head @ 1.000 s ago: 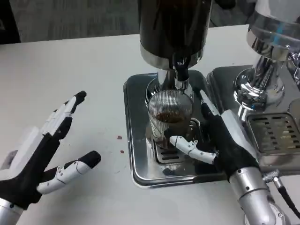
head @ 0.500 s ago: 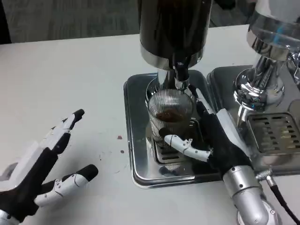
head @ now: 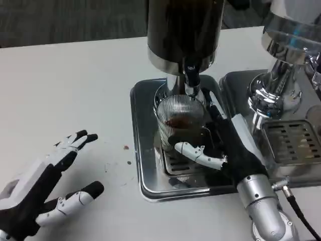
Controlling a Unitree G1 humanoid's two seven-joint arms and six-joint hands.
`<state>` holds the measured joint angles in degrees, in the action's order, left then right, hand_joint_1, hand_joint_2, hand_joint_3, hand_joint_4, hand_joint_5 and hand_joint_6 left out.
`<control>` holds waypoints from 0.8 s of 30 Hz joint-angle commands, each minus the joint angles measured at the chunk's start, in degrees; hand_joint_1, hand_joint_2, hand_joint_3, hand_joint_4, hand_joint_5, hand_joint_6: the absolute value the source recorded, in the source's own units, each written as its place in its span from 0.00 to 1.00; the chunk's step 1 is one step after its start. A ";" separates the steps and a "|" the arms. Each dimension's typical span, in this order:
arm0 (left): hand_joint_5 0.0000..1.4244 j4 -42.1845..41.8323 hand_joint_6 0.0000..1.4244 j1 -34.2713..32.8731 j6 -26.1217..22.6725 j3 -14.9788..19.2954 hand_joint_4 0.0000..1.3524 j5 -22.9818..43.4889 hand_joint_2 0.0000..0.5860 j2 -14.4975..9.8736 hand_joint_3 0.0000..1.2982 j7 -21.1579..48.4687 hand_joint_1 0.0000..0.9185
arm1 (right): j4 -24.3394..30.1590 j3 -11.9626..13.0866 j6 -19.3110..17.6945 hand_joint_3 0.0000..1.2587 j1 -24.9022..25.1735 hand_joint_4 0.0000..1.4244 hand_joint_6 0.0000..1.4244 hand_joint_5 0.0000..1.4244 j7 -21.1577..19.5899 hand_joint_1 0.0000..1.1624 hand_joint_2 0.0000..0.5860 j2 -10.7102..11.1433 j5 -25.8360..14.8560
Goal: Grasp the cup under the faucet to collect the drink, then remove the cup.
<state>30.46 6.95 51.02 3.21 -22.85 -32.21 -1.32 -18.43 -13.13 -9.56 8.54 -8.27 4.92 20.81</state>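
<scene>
A ribbed glass cup point(head: 176, 118) with some brown drink in it stands on the steel drip tray point(head: 142, 150), right under the black faucet point(head: 191, 80) of the dark dispenser point(head: 183, 30). My right hand point(head: 234, 149) wraps the cup from the right. Its thumb point(head: 196, 153) lies across the cup's lower front and its fingers point(head: 215, 111) run up the cup's right side. My left hand point(head: 42, 188) hovers over the white table at the lower left, fingers spread, holding nothing.
A second chrome dispenser point(head: 287, 60) with its own slotted drip tray point(head: 293, 143) stands close on the right of my right forearm. Small brown spots point(head: 126, 148) mark the table left of the tray. Bare table stretches to the left.
My right hand has slid left and closed in around the cup, thumb now against its front. My left hand has drawn back and down toward the lower-left corner.
</scene>
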 commanded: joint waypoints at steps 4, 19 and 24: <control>0.01 -0.05 0.00 0.93 0.14 -0.08 0.00 0.60 0.24 -0.66 0.13 -0.68 0.00 | -2.77 -0.58 -2.13 0.00 2.13 0.00 0.15 0.06 2.52 0.62 0.28 -0.22 -1.42; 0.02 -1.45 0.00 2.14 -0.62 0.30 0.00 0.45 0.25 -0.11 0.15 -1.63 0.00 | -5.36 0.64 -4.77 0.00 2.32 0.10 0.33 0.21 1.44 0.70 0.28 -1.51 -3.22; 0.02 -1.86 0.00 2.45 -0.86 0.38 0.00 0.44 0.25 -0.01 0.15 -1.84 0.01 | -6.57 1.01 -5.53 0.02 2.75 0.13 0.37 0.26 1.37 0.72 0.27 -1.82 -3.47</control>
<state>29.38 8.67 50.79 3.42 -22.80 -32.41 -2.19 -23.72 -12.19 -14.07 11.29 -6.91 3.79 18.14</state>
